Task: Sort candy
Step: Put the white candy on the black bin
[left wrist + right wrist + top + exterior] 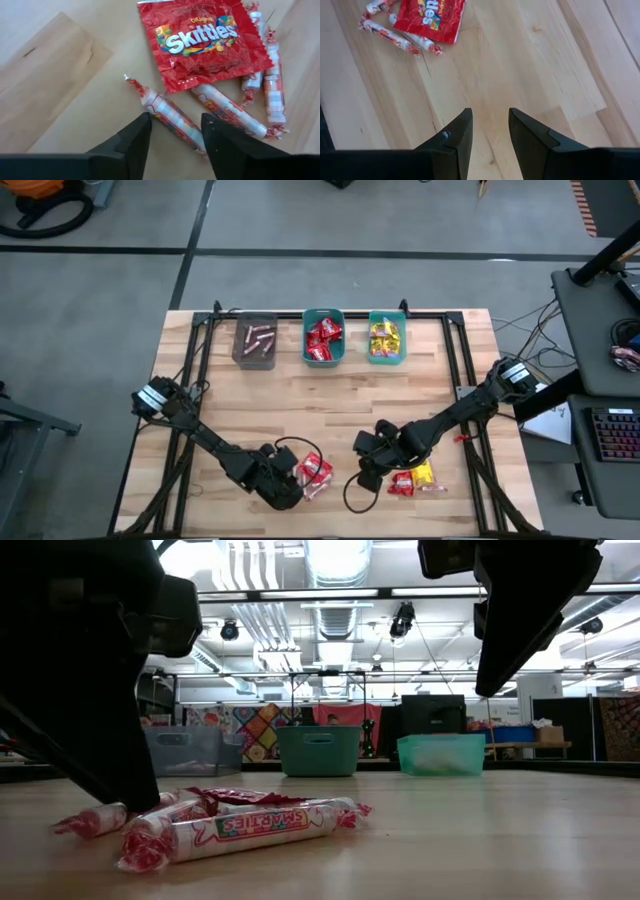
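A pink candy roll [172,117] lies between the left gripper [175,131] open fingers

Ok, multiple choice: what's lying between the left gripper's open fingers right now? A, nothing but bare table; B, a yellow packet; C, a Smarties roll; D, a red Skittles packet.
C. In the left wrist view the left gripper has its fingers spread to either side of a Smarties roll on the table, while the red Skittles packet lies just beyond the fingertips, not between them.

Glossy red candy packet [200,45]
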